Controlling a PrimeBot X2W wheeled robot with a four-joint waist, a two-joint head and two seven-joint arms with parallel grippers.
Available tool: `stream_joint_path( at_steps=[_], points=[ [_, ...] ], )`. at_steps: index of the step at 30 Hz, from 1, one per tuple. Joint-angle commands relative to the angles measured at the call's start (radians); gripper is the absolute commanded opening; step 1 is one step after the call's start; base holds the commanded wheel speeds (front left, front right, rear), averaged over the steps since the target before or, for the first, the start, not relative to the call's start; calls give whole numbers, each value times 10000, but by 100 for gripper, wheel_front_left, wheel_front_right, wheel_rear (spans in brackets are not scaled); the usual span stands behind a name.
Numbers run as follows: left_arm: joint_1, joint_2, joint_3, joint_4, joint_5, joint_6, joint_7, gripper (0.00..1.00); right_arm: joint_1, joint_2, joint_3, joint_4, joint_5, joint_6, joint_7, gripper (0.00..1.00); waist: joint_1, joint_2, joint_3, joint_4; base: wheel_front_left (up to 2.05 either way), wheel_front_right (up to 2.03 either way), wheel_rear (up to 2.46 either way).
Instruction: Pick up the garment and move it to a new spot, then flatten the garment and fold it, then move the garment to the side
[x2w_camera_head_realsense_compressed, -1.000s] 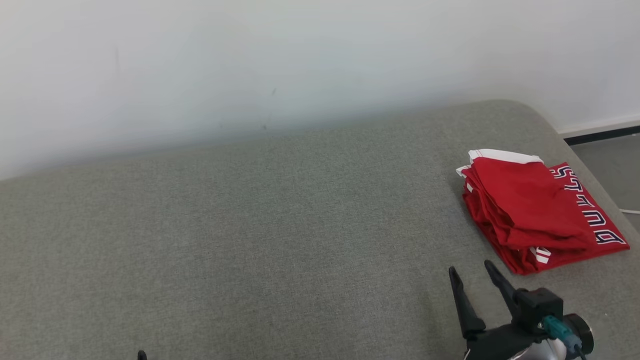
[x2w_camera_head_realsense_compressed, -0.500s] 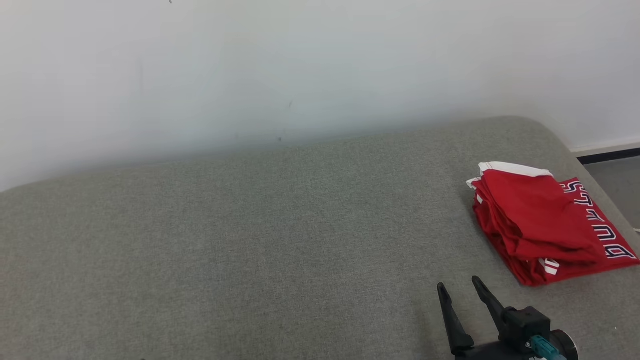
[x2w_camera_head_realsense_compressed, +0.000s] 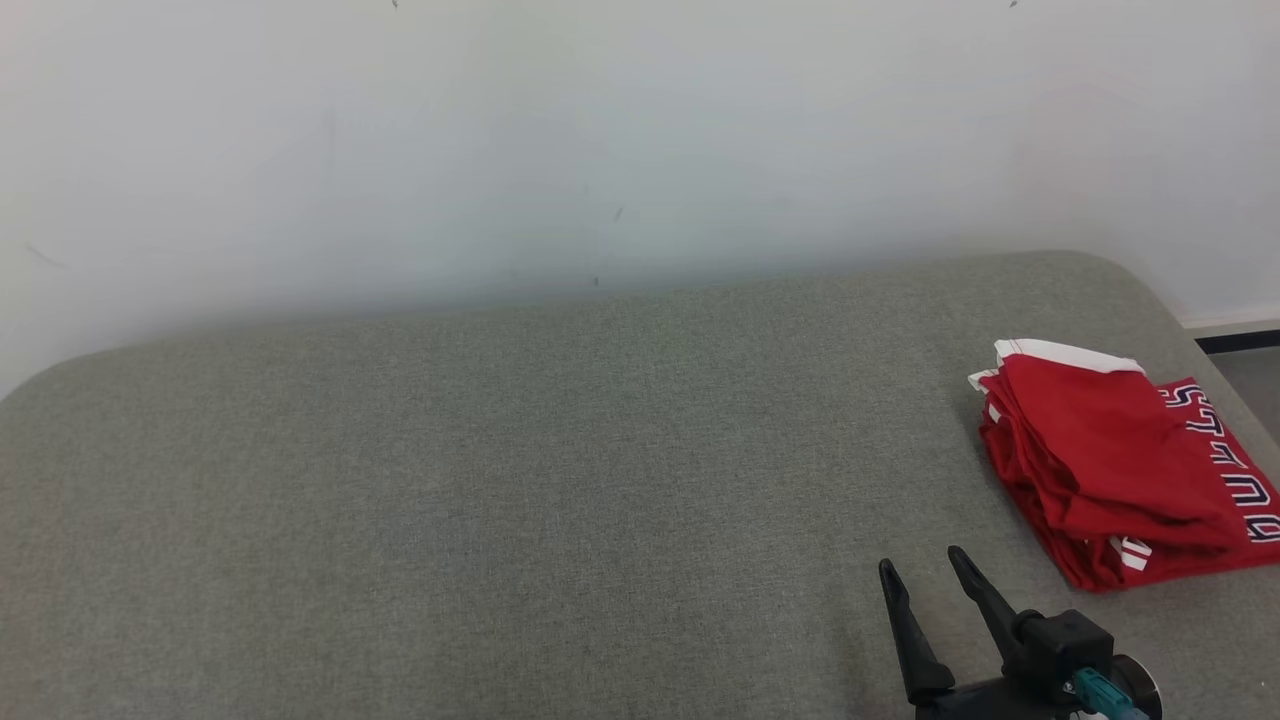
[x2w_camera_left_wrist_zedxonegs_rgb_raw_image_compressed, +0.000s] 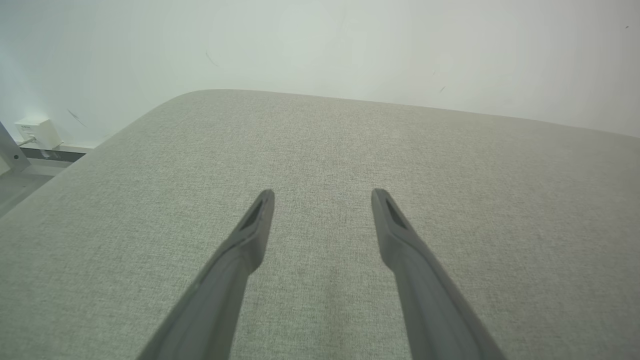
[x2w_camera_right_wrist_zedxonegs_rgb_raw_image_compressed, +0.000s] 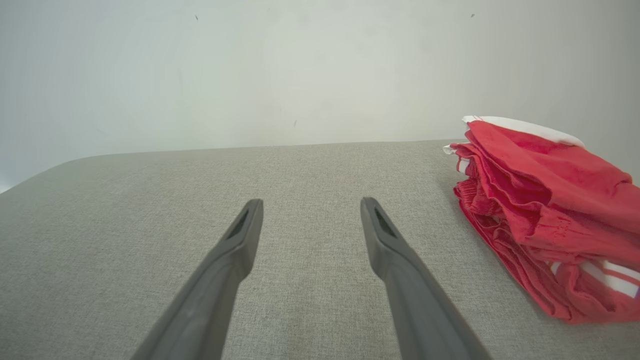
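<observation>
Bright, soft, even light, pale wall (x2w_camera_head_realsense_compressed: 600, 130) slightly washed out, faint shadow band where it meets the grey surface (x2w_camera_head_realsense_compressed: 450, 500), head view sharp, wrist views wide-angle, surface edges bowed, corners dimmer

1 red garment (x2w_camera_head_realsense_compressed: 1100, 460); 1 grey pad (x2w_camera_head_realsense_compressed: 500, 480); 2 grippers: left gripper (x2w_camera_left_wrist_zedxonegs_rgb_raw_image_compressed: 322, 192), right gripper (x2w_camera_head_realsense_compressed: 920, 558).

white wall (x2w_camera_head_realsense_compressed: 600, 120) w/ scuffs behind grey fabric surface (x2w_camera_head_realsense_compressed: 450, 500), dark baseboard (x2w_camera_head_realsense_compressed: 1235, 342) & grey floor (x2w_camera_head_realsense_compressed: 1252, 385) at rt.
</observation>
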Motion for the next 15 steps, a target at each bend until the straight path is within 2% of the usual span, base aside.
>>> stream_joint_path(
  at_steps=[1, 15],
  points=[
    [73, -10, 28, 24, -22, -9, -25, 100, 46, -74, -38, -76, 101, -28, -42, 100, 0, 0, 3, 5, 0, 0, 0],
    [-132, -11, 29, -116, -26, -65, -25, 100, 369, -3, -369, -318, -44, -28, -43, 100, 0, 0, 39, -233, 0, 0, 0]
  ],
)
